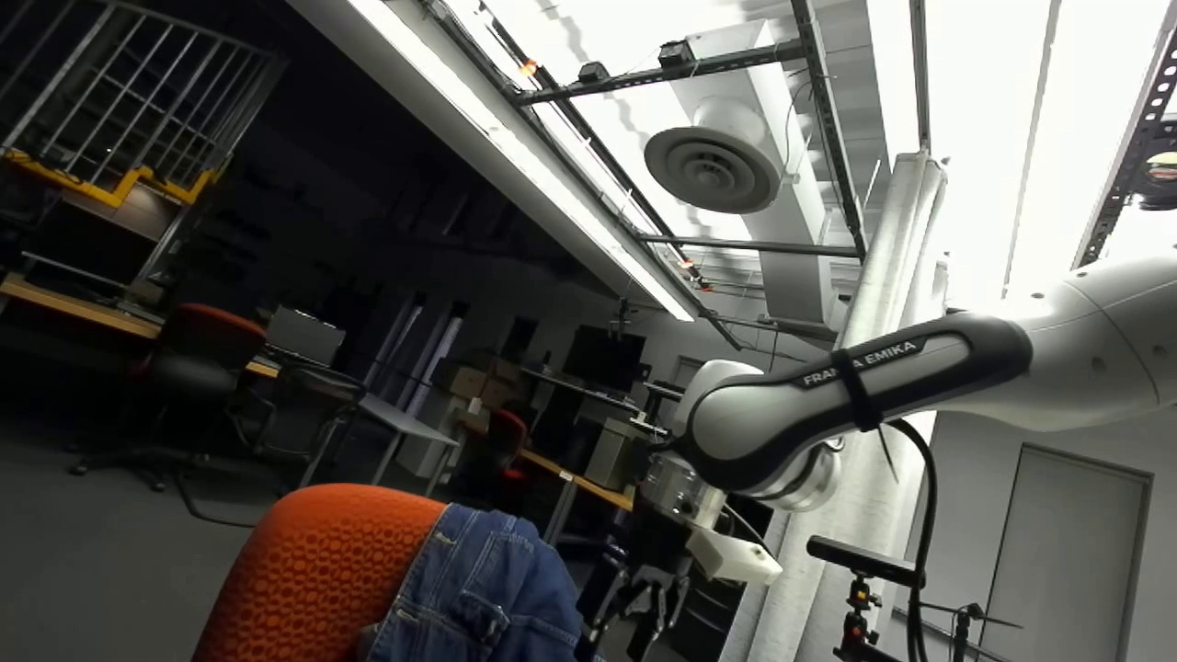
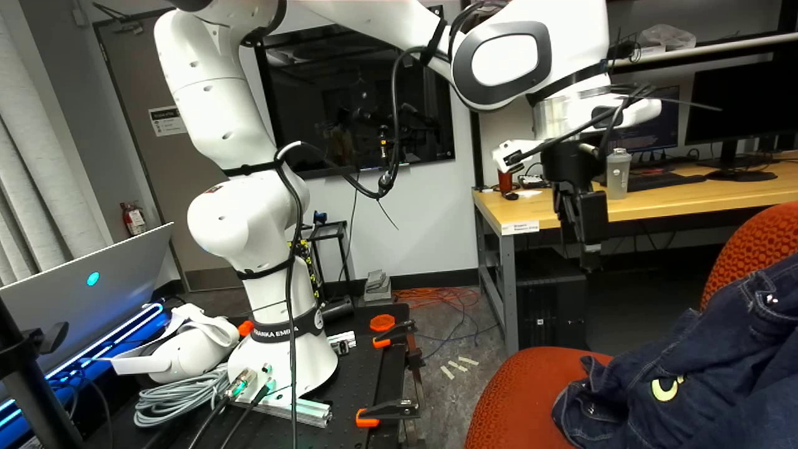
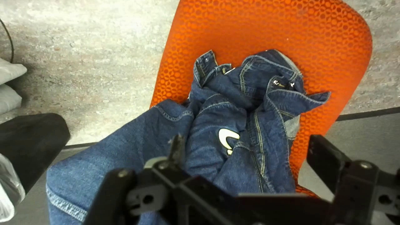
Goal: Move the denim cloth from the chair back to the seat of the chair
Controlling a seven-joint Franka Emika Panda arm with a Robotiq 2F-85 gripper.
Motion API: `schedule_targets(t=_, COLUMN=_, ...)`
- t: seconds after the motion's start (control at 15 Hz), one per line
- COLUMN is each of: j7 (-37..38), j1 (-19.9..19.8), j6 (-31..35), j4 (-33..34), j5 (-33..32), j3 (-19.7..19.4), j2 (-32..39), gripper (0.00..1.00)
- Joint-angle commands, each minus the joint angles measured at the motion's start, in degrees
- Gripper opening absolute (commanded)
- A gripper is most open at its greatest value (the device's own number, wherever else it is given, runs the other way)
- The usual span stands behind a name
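One denim cloth (image 3: 203,143) lies crumpled on one orange chair (image 3: 250,28), spread from the seat (image 2: 530,393) up to the back (image 2: 760,231). In the wrist view its long axis slants from lower left to upper right, the end with shiny buttons (image 3: 276,82) pointing upper right; one pale crescent patch (image 3: 223,137) shows on it. The end effector (image 3: 247,142) is released, its two fingers (image 3: 325,159) wide apart. Beyond, in an exterior view, one table (image 2: 686,199) carries two monitors (image 2: 735,100) and one bottle (image 2: 618,174).
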Motion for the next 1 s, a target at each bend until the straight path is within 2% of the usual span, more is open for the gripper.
schedule_targets(t=0.0, j7=1.31, j1=-0.41, j6=2.59, j4=6.01, j5=0.02, j3=-0.29, j2=6.22, gripper=1.0)
schedule_targets(t=0.07, j7=0.32, j1=-0.23, j6=1.66, j4=2.27, j5=0.0, j3=-0.17, j2=2.76, gripper=1.0)
schedule_targets(t=0.47, j7=0.5, j1=-0.29, j6=1.92, j4=5.26, j5=0.01, j3=-0.27, j2=5.72, gripper=1.0)
schedule_targets(t=0.93, j7=5.56, j1=1.44, j6=7.67, j4=9.05, j5=-3.36, j3=1.58, j2=13.71, gripper=1.0)
